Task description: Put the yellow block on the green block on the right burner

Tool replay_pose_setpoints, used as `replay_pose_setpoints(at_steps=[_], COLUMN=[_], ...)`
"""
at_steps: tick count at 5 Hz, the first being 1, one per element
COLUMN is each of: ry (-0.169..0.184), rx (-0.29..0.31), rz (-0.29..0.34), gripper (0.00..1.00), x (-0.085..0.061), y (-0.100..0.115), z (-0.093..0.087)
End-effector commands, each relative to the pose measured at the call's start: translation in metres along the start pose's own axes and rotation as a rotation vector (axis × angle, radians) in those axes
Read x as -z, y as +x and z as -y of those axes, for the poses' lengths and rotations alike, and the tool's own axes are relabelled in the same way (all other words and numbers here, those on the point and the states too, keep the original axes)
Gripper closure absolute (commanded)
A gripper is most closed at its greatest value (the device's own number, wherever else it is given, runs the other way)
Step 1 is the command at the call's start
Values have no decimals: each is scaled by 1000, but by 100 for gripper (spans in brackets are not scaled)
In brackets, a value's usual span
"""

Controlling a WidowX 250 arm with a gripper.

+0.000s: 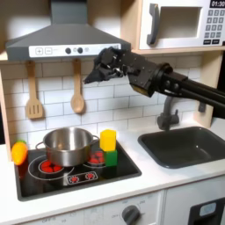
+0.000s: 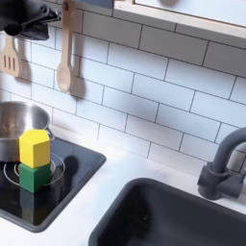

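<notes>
On the right burner (image 2: 53, 171), yellow block (image 2: 35, 148) stands upright atop green block (image 2: 36, 177).

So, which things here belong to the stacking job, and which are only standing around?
Belong to the job:
- yellow block, on top of the green one
- green block
- right burner
- gripper, raised near the hood

Only standing around:
- steel pot
- yellow-orange toy
- wooden spoon
- wooden spatula
- sink
- faucet

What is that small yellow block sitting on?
The small yellow plastic block rests on a small green plastic block, which stands on the red-ringed burner of the black hob. The burner's middle is visible beside the stack.
</notes>
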State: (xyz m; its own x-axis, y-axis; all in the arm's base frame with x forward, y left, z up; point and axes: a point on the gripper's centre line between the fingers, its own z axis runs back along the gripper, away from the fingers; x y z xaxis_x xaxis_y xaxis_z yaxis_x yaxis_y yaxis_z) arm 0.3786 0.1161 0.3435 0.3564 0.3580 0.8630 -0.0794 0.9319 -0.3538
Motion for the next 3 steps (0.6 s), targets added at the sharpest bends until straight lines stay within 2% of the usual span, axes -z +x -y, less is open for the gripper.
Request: replay_pose_setpoints(at_steps=[1, 2, 3], ry=[-26, -25, -13], rx=[-3, -4, -1], rz=[49, 77, 97], gripper=[100, 100, 100], x=[-21, -26, -17], y=[13, 21, 24], z=[5, 5, 3])
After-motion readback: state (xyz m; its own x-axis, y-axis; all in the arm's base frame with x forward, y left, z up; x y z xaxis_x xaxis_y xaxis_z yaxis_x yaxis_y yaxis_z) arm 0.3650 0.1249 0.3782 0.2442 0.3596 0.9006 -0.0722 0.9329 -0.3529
